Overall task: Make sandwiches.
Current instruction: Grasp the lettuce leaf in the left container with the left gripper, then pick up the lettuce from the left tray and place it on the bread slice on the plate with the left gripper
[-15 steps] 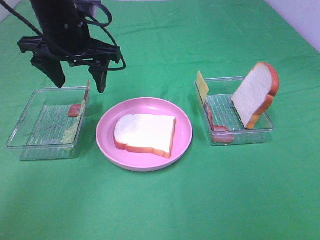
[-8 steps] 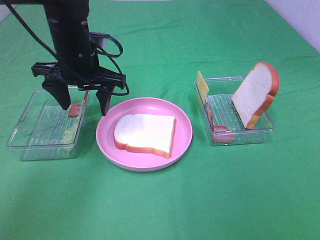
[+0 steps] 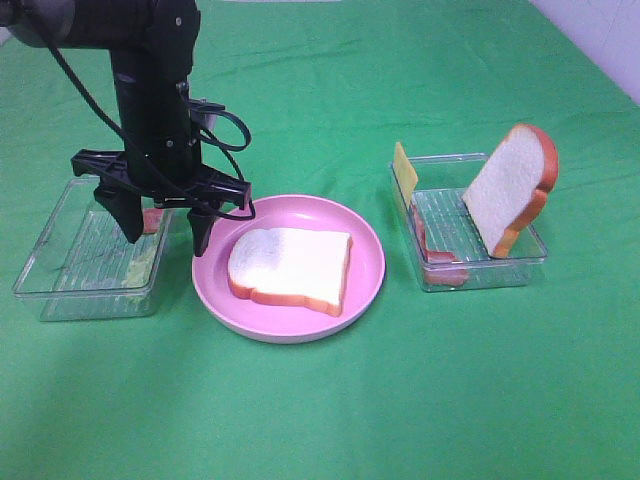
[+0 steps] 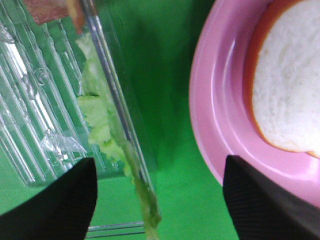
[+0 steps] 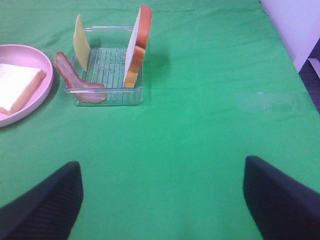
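**Exterior high view.** I see the left gripper (image 3: 165,238) lowered over the plate-side wall of the left tray (image 3: 45,290) with its jaws wide. One finger is inside the tray and the other is outside it, between the tray and the pink plate (image 3: 368,272). Pale lettuce (image 3: 143,262) lies along that wall, and a bacon piece (image 3: 152,220) shows beside the inner finger. One bread slice (image 3: 290,268) lies flat on the plate, near the outer finger but apart from it. The right tray (image 3: 525,262) is well apart from the gripper. In it a second bread slice (image 3: 512,188) leans upright and a cheese slice (image 3: 404,170) stands at a far corner. A bacon strip (image 3: 437,258) lies at its plate-side edge.

**Left wrist view.** The spread fingers (image 4: 50,195) straddle the tray wall. Only here do I see that the lettuce (image 4: 100,125) hugs the wall's inner face and touches neither finger. Nothing is gripped.

**Right wrist view.** The right gripper (image 5: 160,205), which the high camera does not show, hangs wide and empty over the green cloth (image 5: 200,140). It is well apart from the right tray. The bacon strip (image 5: 75,77) lies over the tray's plate-side wall.
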